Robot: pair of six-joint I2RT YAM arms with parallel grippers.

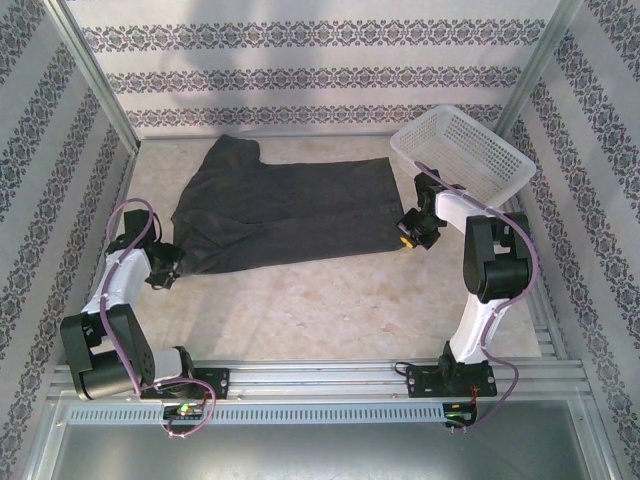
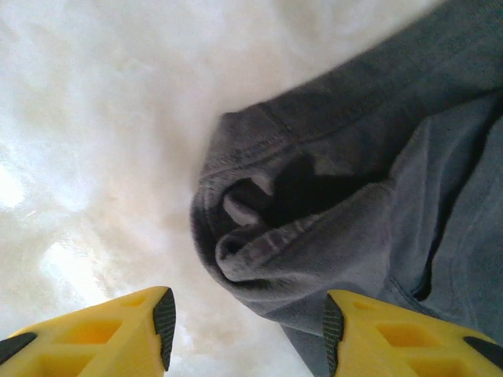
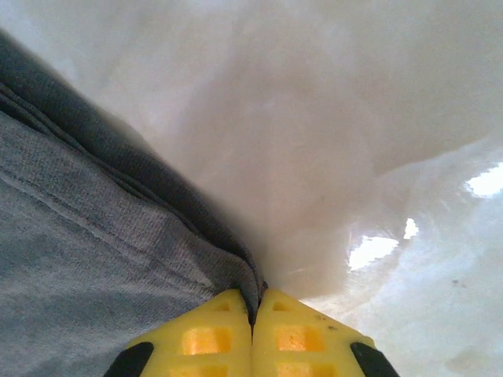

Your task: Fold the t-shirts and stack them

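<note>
**Table and what lies on it**

A pale marbled table (image 1: 330, 300) carries a dark charcoal-grey short-sleeved cloth t-shirt (image 1: 285, 215), spread mostly flat across its far middle with the near-left corner bunched. A white plastic mesh basket (image 1: 465, 150) sits at the far right corner.

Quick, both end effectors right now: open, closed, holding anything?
Left end effector: open, holding nothing.
Right end effector: closed, pinching the t-shirt edge.

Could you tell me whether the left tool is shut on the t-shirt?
No, the left tool stands open, its yellow fingers apart and the bunched t-shirt just beyond their tips.
</note>
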